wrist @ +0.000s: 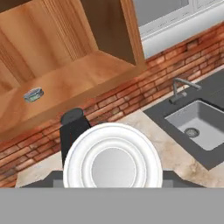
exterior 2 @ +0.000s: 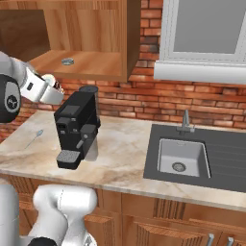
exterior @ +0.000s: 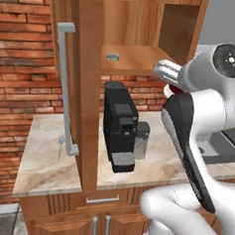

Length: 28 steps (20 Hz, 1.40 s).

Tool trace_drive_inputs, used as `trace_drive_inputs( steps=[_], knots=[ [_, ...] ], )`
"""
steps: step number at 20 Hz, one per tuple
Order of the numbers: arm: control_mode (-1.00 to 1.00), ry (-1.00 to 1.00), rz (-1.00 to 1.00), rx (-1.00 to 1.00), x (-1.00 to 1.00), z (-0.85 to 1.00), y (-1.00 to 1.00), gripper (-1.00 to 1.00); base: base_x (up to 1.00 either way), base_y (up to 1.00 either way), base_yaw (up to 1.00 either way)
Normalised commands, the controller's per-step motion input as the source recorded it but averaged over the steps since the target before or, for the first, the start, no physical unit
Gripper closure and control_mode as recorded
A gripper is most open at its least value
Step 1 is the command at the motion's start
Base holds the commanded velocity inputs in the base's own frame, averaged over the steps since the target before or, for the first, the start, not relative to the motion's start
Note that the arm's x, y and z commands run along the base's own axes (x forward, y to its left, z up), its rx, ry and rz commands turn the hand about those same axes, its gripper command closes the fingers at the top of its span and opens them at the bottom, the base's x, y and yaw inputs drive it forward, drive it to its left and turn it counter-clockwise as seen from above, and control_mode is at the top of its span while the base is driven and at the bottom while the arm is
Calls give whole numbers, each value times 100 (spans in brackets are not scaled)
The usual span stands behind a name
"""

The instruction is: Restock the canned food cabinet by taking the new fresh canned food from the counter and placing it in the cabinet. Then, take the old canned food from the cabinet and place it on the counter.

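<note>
1. The hand (wrist: pixel 112 186) is clenched on the new red-and-white can (wrist: pixel 112 166). In the hand view the can's round white top blocks the lower middle of the picture and hides the fingertips, with dark finger parts showing at either side of it.

2. The relation the coming move turns on: the open wall cabinet's shelf (wrist: pixel 83 81) lies up and ahead of the held can, toward about 11 o'clock in the hand view. The can's long axis runs along the line of sight, so its top faces the camera. Judging from this, the can needs to rise a little and travel forward over the shelf lip before it can be set down upright.

3. The old flat grey tin (wrist: pixel 33 94) sits on that shelf, well apart from the held can, at about 10 o'clock in the hand view. The bare wood to its right looks like the freer landing place.

4. The left base view shows the open cabinet door (exterior: pixel 84 87) with its long grey bar handle (exterior: pixel 67 86) at 9 o'clock. A sliver of dark red can (exterior: pixel 172 90) peeks from behind the arm, just below shelf level, with the tin (exterior: pixel 112 57) farther in.

5. The right base view adds the bench (exterior 2: pixel 120 153), with the black coffee machine (exterior 2: pixel 76 129) directly beneath the cabinet, a spoon (exterior 2: pixel 34 138) at its 9 o'clock and the sink (exterior 2: pixel 182 157) at 3 o'clock. The tin (exterior 2: pixel 67 61) is plain on the shelf, and only a glimpse of the can (exterior 2: pixel 54 82) shows at the wrist.
</note>
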Motion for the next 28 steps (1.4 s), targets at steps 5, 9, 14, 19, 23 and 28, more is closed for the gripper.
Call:
trace_drive_inputs(
  steps=[5, 9, 14, 19, 23, 28],
  knots=[
    [-100, 19, 14, -5, 37, 33, -1, 100, 0, 0, 0],
    [-100, -2, 6, -10, 38, -12, 0, 100, 0, 0, 0],
    [-100, 0, 13, -9, 67, 0, 1, 100, 0, 0, 0],
    [-100, -5, 16, -6, 89, -4, 0, 100, 0, 0, 0],
    [-100, -10, 19, -14, 84, -27, 0, 100, 0, 0, 0],
    [-100, -3, 8, -13, 67, -24, -1, 100, 0, 0, 0]
  ],
)
